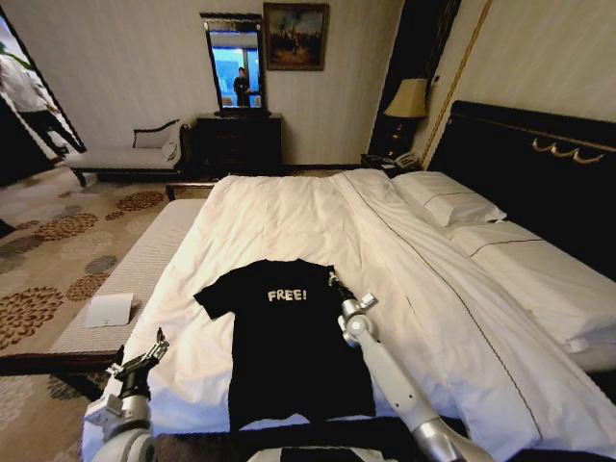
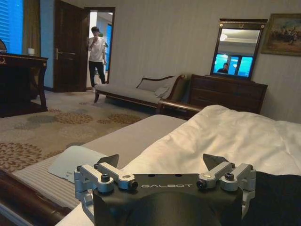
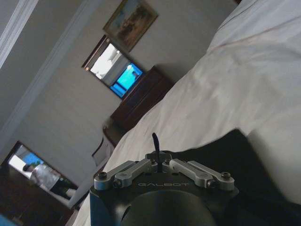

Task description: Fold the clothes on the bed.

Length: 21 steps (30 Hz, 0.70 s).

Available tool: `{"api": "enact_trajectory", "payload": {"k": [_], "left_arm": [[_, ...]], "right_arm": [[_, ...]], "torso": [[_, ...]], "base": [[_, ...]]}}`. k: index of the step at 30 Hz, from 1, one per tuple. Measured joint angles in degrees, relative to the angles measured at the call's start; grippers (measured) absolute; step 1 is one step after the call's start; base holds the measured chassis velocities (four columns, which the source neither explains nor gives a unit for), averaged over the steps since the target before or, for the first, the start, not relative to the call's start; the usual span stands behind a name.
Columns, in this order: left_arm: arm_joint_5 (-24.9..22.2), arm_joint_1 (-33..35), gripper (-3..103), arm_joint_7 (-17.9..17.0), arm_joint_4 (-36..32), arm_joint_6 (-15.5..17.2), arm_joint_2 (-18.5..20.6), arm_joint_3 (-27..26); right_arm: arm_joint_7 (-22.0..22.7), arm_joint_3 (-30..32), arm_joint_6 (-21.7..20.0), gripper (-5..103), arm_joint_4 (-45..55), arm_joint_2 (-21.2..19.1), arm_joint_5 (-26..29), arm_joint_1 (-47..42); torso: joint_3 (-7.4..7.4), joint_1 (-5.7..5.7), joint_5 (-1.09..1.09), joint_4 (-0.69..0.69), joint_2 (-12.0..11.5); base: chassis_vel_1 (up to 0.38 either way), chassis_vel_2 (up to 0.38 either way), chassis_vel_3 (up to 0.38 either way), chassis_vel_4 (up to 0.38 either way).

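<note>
The clothes (image 1: pixel 284 346), a black T-shirt with white "FREE!" lettering, lie spread flat, chest up, near the front edge of the bed (image 1: pixel 289 217). My right gripper (image 1: pixel 335 282) is moving at the shirt's right sleeve. In the right wrist view the right gripper (image 3: pixel 155 141) is shut, its fingers pressed together over the black fabric (image 3: pixel 221 150); I cannot tell whether any cloth is pinched. My left gripper (image 1: pixel 152 348) hovers off the shirt's left side by the bed's edge. The left wrist view shows the left gripper (image 2: pixel 161 162) open with nothing between its fingers.
A padded bench (image 1: pixel 144 265) runs along the bed's left side with a white sheet of paper (image 1: pixel 109 309) on it. Pillows (image 1: pixel 452 202) and the dark headboard (image 1: pixel 539 144) are at the right. A chaise lounge (image 1: pixel 130 154) and a dresser (image 1: pixel 239 142) stand at the far wall.
</note>
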Motion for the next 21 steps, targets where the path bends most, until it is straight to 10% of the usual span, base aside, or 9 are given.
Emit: {"api": "enact_trajectory", "payload": {"k": [13, 21], "left_arm": [[1.06, -0.47, 100, -0.02, 1.35, -0.26, -1.23, 0.59], [2.41, -1.14, 100, -0.1, 1.55, -0.17, -1.89, 1.73]], "right_arm": [[0.09, -2.46, 0.36, 0, -4.03, 1.24, -4.35, 0.26], [0.0, -2.41, 0.19, 32, 5.8, -0.15, -3.67, -6.58]], "torso": [[0.0, 0.0, 0.0, -0.01, 0.0], [0.0, 0.0, 0.01, -0.01, 0.0]], "base": [[0.0, 0.0, 0.0, 0.0], [0.0, 0.0, 0.0, 0.0]]}}
